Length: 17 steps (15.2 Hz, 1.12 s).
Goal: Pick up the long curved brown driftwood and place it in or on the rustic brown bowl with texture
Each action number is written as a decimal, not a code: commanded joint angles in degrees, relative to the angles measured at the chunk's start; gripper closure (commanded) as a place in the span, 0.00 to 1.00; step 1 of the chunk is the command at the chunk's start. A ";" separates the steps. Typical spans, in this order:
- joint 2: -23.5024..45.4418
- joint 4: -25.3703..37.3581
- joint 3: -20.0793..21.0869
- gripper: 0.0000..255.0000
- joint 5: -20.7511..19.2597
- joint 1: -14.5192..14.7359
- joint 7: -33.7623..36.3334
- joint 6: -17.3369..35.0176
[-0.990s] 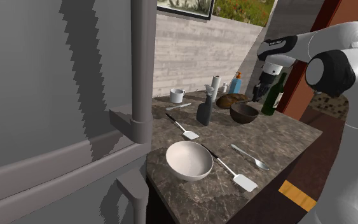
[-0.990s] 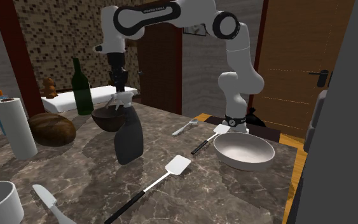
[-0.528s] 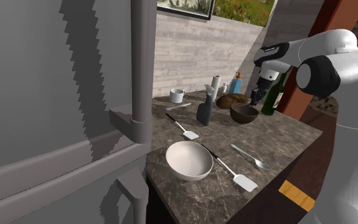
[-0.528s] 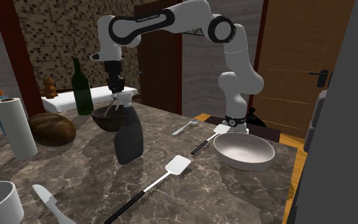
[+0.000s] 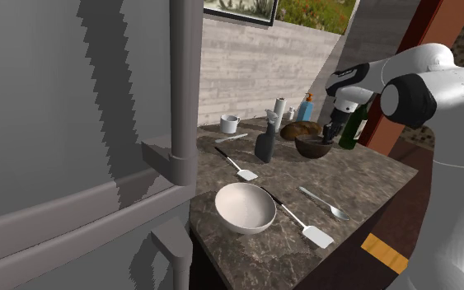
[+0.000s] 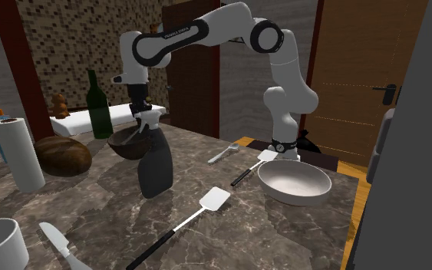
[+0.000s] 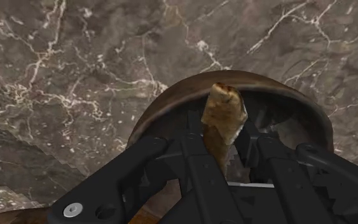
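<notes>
The driftwood is a long brown stick, paler at its tip. The black fingers of the gripper clasp it, and its tip points down into the bowl. The bowl is round, dark brown and rough. It sits upright on the marble counter, near the green bottle.

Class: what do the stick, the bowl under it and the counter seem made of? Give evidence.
The stick: probably dry wood, matte, rough mottled brown surface. The bowl: rough, dull brown, perhaps wood or earthenware. The counter: smooth dark stone, likely marble, by its white veining.
</notes>
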 commanded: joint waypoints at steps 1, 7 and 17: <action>0.46 -0.43 0.29 1.00 0.32 0.08 -0.16 0.58; 0.48 -0.42 0.25 1.00 0.34 0.11 -0.18 0.57; -0.74 3.70 -0.40 0.00 -0.78 -0.36 0.66 -4.49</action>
